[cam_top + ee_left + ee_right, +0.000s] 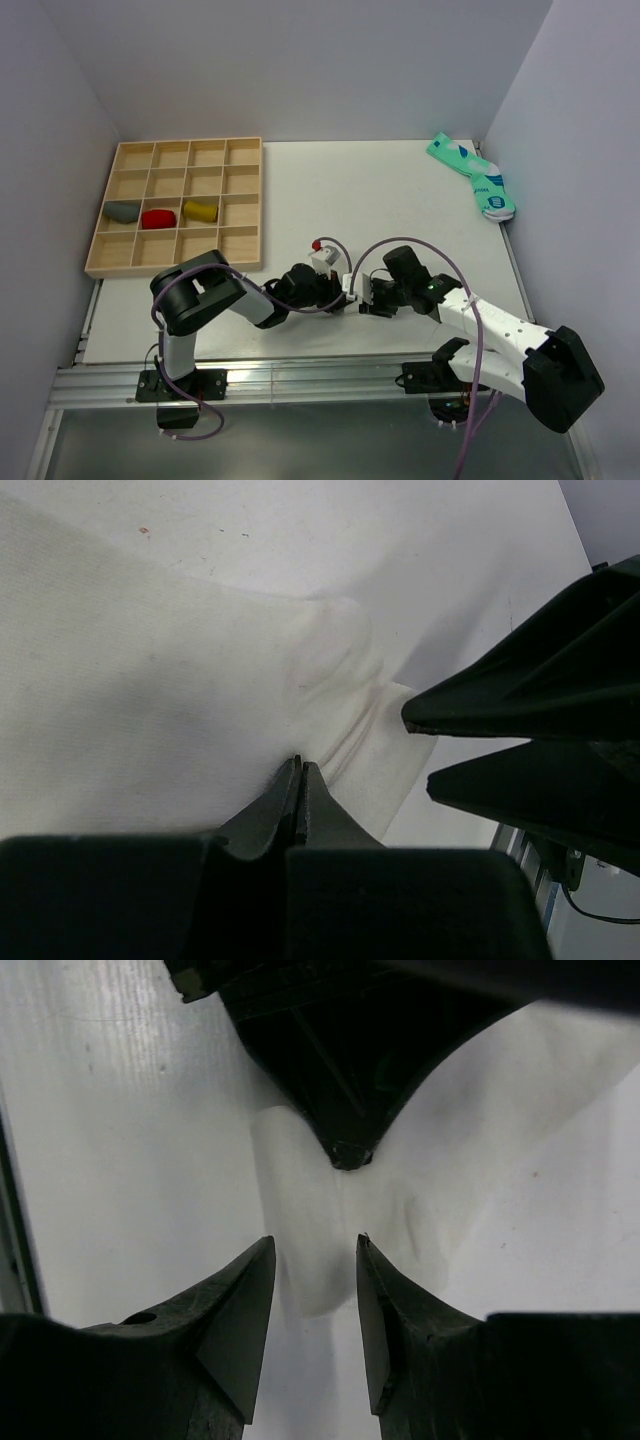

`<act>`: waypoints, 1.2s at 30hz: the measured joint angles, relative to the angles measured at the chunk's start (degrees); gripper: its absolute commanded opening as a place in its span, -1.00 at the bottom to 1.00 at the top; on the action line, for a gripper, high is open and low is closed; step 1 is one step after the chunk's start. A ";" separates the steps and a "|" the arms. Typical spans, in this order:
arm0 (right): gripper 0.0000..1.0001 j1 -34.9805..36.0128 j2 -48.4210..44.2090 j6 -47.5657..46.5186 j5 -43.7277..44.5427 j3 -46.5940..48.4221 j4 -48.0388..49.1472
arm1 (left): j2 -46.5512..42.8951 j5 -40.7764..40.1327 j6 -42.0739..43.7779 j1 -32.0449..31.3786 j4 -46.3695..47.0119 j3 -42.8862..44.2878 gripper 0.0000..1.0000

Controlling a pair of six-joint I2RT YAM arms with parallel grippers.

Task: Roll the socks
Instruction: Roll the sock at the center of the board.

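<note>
The left gripper point(299, 766) is clamped tight, its two fingers pressed together on a pinch of the white sock point(150, 710), and creases in the fabric run in toward that pinch. The sock lies flat on the worktop point(380, 200) near its front edge, just ahead of the two arm bases. White on white, it is barely discernible from the top camera. Facing the left gripper from the other side is the right gripper point(315, 1245). Its jaws stand partly apart, one finger on each side of the sock's narrow end, and they hold nothing. Sock fabric point(310, 1200) shows in the gap between them, and the wrist view does not settle whether the fingers touch the cloth. In the right wrist view the tip of the left gripper point(350, 1152) comes down from above onto the sock, just beyond the right fingertips. From above, both grippers point(345, 285) point(365, 295) meet nearly nose to nose. The mustard-yellow sock point(200, 210) sits bundled in a wooden tray point(175, 143) at the far left of the worktop. It is in the third row from the back, third compartment from the left. A red bundle point(158, 218) and a grey bundle point(122, 211) fill the two compartments to its left. A pair of teal patterned socks point(475, 180) lies at the far right corner, well apart from the arms.
</note>
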 measured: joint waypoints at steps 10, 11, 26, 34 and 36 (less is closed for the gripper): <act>-0.04 0.61 1.40 -0.02 2.08 -0.02 1.84 | 0.02 0.09 0.00 0.04 -0.20 0.11 -0.99; -0.04 0.81 1.31 0.00 2.16 -0.02 1.73 | 0.02 0.11 0.00 0.04 -0.20 0.11 -0.99; -0.09 2.08 3.69 0.13 3.74 -1.05 1.84 | 0.07 0.48 0.02 0.09 -0.37 0.24 -0.99; -0.59 2.19 5.95 0.76 4.11 -1.05 4.61 | 0.07 0.70 0.00 0.15 -0.57 0.35 -0.94; -0.67 2.19 6.40 1.07 3.93 -0.83 4.61 | 0.07 0.66 -0.04 0.17 -0.33 0.17 -0.81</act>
